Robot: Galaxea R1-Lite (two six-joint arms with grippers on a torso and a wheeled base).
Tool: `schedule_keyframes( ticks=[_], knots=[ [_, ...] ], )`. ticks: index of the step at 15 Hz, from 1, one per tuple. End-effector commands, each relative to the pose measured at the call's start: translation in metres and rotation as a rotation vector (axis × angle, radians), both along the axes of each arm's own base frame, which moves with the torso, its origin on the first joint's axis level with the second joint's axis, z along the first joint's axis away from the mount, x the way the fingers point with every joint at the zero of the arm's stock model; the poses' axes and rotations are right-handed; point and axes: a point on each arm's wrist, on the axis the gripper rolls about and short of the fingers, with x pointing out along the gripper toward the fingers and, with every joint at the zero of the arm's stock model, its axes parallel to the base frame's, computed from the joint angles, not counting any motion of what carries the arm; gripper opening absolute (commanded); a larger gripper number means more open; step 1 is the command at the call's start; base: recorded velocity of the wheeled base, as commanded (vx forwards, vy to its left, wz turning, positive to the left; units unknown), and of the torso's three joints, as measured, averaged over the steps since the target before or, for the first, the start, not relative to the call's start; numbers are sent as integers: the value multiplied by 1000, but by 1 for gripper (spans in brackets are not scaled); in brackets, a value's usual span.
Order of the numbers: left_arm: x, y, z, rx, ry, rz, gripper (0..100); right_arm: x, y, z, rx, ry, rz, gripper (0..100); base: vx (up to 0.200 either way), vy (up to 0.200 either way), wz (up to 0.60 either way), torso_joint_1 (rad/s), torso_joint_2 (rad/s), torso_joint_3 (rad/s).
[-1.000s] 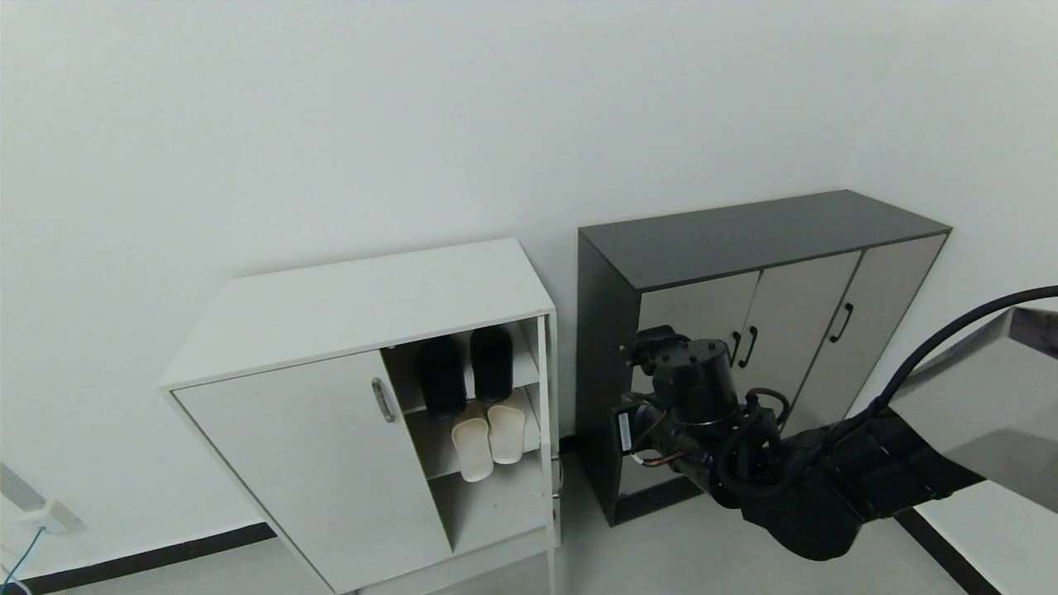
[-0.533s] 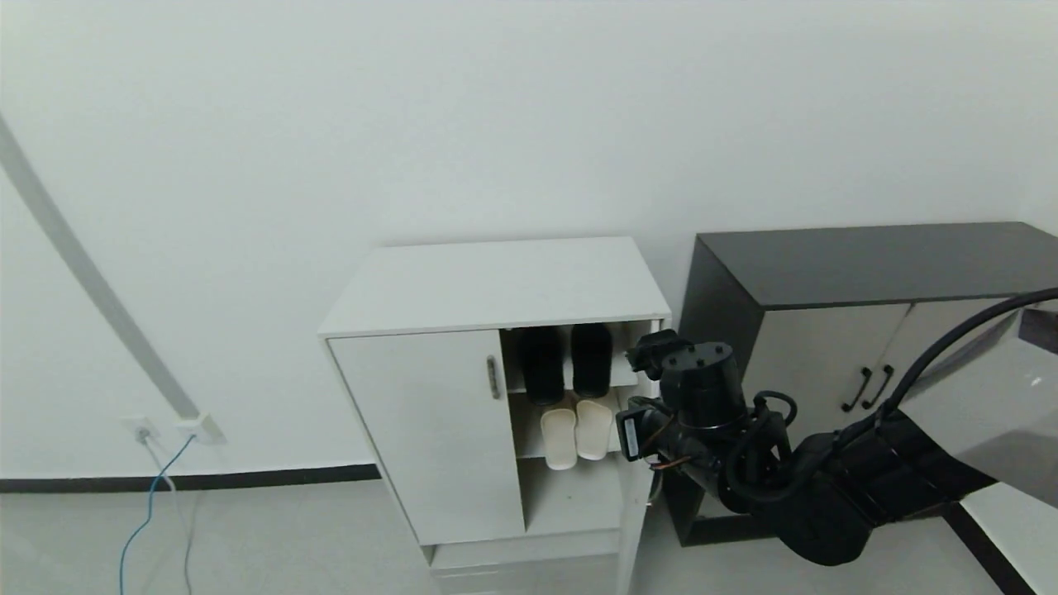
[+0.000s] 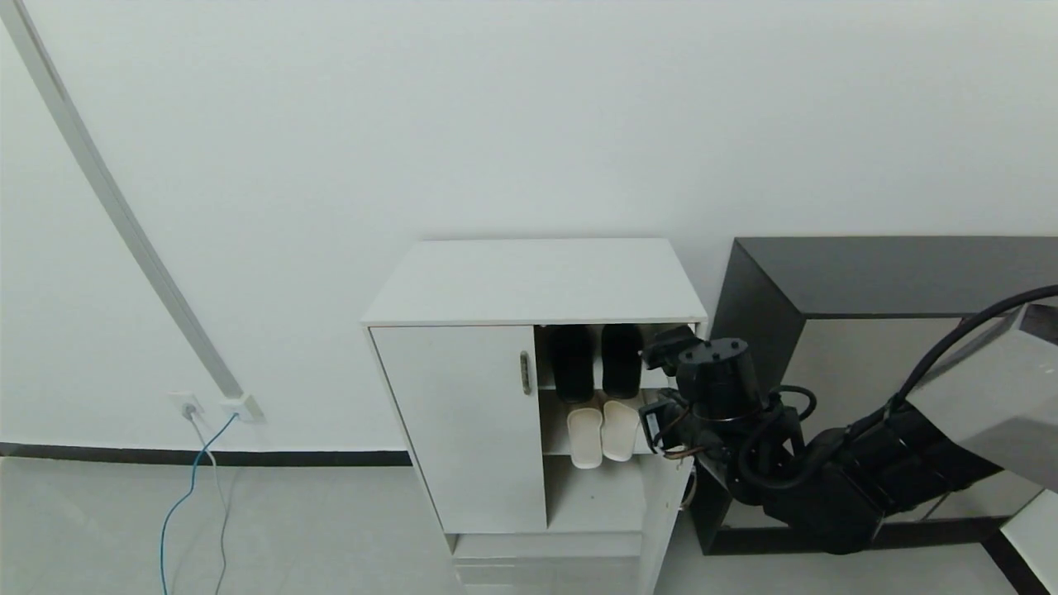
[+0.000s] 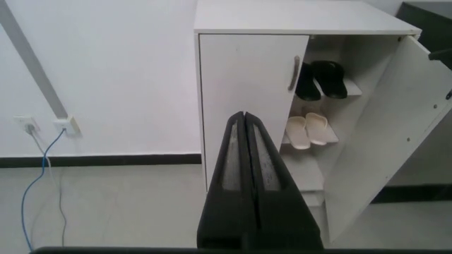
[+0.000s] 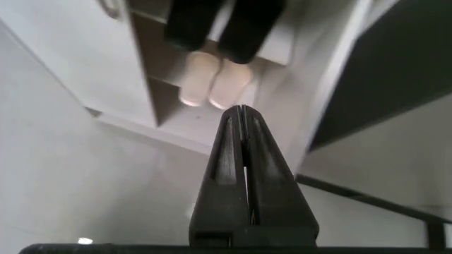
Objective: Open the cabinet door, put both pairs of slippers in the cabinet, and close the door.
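The white cabinet [image 3: 537, 281] stands against the wall, its left door [image 3: 463, 421] closed and its right door [image 4: 381, 141] swung open. Black slippers [image 3: 597, 360] lie on the top shelf and white slippers [image 3: 603, 430] on the shelf below. They also show as black slippers [image 4: 323, 77] and white slippers [image 4: 309, 131] in the left wrist view. My right arm [image 3: 727, 397] is beside the open door's edge. My right gripper [image 5: 244, 109] is shut and empty, pointing toward the white slippers [image 5: 212, 81]. My left gripper [image 4: 244, 114] is shut and empty, well in front of the cabinet.
A dark cabinet [image 3: 893, 273] stands right of the white one, close behind my right arm. A wall socket with a blue cable [image 3: 190, 487] and a slanted conduit [image 3: 124, 215] are at the left. Open floor [image 3: 289, 529] lies before the closed door.
The head camera has swung, so the white cabinet now sits mid-picture and face-on. My right arm stays beside the open door; the slippers lie as before.
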Motion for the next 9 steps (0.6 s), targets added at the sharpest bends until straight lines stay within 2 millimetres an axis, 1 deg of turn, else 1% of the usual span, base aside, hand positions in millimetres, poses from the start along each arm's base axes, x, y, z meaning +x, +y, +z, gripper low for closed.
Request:
schedule_keyframes(
  ticks=[1,3,4,9],
  knots=[
    [0,0,0,0,2,0,0,7,-12,-3,-38,4,-36,0,0,0,0,0,0,0],
    [0,0,0,0,2,2,0,11,-21,-6,-74,15,-54,0,0,0,0,0,0,0],
    [0,0,0,-2,2,2,0,13,-25,-11,-96,27,-62,0,0,0,0,0,0,0],
    [0,0,0,-2,2,14,0,19,-35,-22,-151,53,-94,0,0,0,0,0,0,0]
  ],
)
